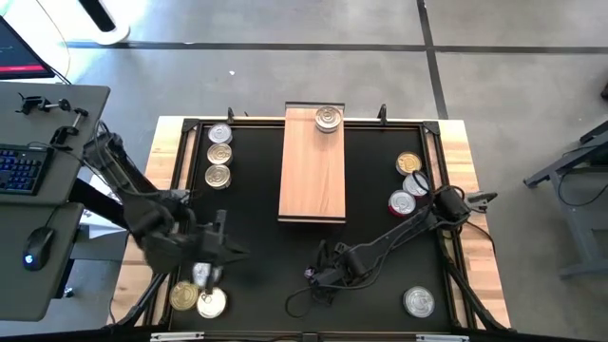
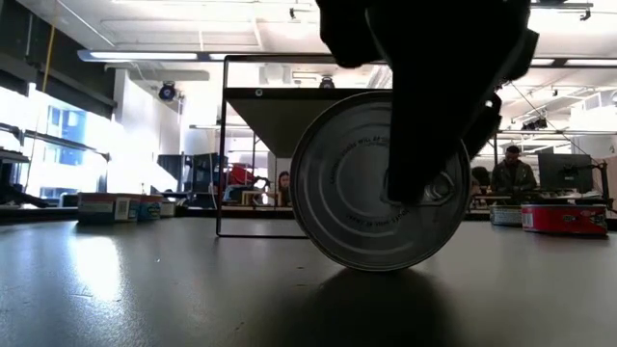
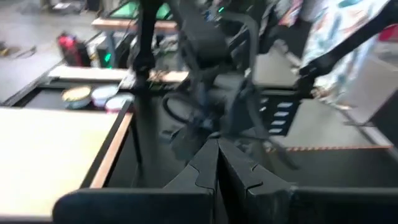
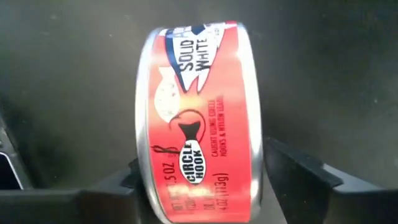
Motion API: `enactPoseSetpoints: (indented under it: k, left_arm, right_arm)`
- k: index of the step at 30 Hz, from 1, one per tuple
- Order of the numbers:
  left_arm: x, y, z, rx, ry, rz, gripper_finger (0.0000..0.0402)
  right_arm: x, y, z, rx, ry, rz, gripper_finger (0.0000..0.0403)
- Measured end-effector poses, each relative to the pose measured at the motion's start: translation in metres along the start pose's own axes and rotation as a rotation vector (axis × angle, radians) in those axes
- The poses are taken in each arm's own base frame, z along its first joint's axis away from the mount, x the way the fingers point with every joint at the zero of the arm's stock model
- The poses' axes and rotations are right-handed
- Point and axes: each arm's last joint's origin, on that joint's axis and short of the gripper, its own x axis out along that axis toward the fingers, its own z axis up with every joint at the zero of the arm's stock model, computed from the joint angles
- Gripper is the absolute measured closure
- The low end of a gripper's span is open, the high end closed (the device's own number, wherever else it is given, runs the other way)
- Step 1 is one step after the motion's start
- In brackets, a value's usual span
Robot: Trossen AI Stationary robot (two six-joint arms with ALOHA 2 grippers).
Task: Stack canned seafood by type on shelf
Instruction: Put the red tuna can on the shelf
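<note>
The black table (image 1: 256,237) carries a long wooden shelf (image 1: 313,171) at its far middle, with a single silver tin (image 1: 328,118) sitting on the shelf's far end. The left arm reaches in over the table's near left corner; its gripper (image 1: 211,256) hangs just above three tins there — a gold-lidded one (image 1: 184,295) and two silver ones close together — and its wrist view shows the two dark fingers (image 3: 205,171) pressed together with nothing between them. The right arm stretches low across the near middle of the table, and its gripper (image 4: 199,180) is clamped on a red-labelled tin (image 4: 199,112) held on edge, one finger on each flat face; the low view shows that tin's round silver face (image 2: 371,183) standing upright with its rim on the table. Three more tins (image 1: 218,154) lie in a row near the far left edge — silver, then two gold. A cluster at the right edge holds a gold tin (image 1: 408,163), a silver one (image 1: 415,184) and a red-sided one (image 1: 402,203). A lone silver tin (image 1: 419,302) lies near the right front corner.
</note>
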Motion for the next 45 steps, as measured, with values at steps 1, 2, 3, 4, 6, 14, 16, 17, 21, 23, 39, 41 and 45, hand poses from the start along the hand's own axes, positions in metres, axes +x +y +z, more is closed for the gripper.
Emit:
enactPoseSetpoints:
  k: [1, 2, 3, 4, 6, 14, 16, 17, 21, 23, 39, 41, 45]
  left_arm:
    - [-0.006, 0.001, 0.003, 0.007, -0.014, -0.011, 0.0401]
    - [-0.012, 0.003, 0.006, 0.008, -0.027, -0.018, 0.0401]
    - [-0.017, 0.005, 0.009, 0.013, -0.039, -0.016, 0.0401]
    - [-0.022, 0.007, 0.011, 0.019, -0.049, -0.015, 0.0401]
    - [-0.031, 0.011, 0.014, 0.030, -0.066, -0.013, 0.0401]
    - [-0.056, 0.025, 0.016, 0.054, -0.052, -0.035, 0.0401]
    - [-0.059, 0.026, 0.017, 0.050, -0.056, -0.041, 0.0401]
    - [-0.060, 0.027, 0.017, 0.046, -0.059, -0.043, 0.0402]
    - [-0.060, 0.028, 0.019, 0.030, -0.070, -0.046, 0.0401]
    - [-0.060, 0.027, 0.019, 0.004, -0.071, -0.047, 0.0401]
    - [-0.022, -0.012, -0.010, -0.102, 0.019, -0.005, 0.0402]
    - [-0.015, -0.014, -0.008, -0.071, -0.027, 0.044, 0.0401]
    - [0.003, -0.007, 0.009, -0.030, -0.139, 0.132, 0.0401]
  right_arm:
    - [0.000, 0.000, 0.000, 0.005, -0.001, 0.001, 0.0179]
    - [0.000, 0.001, 0.001, 0.009, -0.005, 0.006, 0.0192]
    - [-0.002, 0.001, 0.002, 0.012, -0.007, 0.009, 0.0208]
    - [-0.004, 0.003, 0.003, 0.014, -0.012, 0.016, 0.0226]
    - [-0.011, 0.008, 0.007, 0.004, -0.029, 0.041, 0.0270]
    - [-0.086, 0.029, 0.036, -0.067, -0.185, 0.229, 0.0285]
    - [-0.113, 0.029, 0.048, -0.064, -0.241, 0.287, 0.0285]
    - [-0.125, 0.027, 0.055, -0.058, -0.270, 0.304, 0.0285]
    - [-0.170, 0.003, 0.084, -0.034, -0.414, 0.258, 0.0285]
    - [-0.185, -0.020, 0.096, -0.018, -0.446, 0.198, 0.0285]
    - [-0.207, -0.244, 0.099, 0.440, -0.687, 0.146, 0.0285]
    - [-0.194, -0.267, 0.089, 0.564, -0.722, 0.228, 0.0285]
    - [-0.159, -0.299, 0.077, 0.719, -0.810, 0.375, 0.0285]
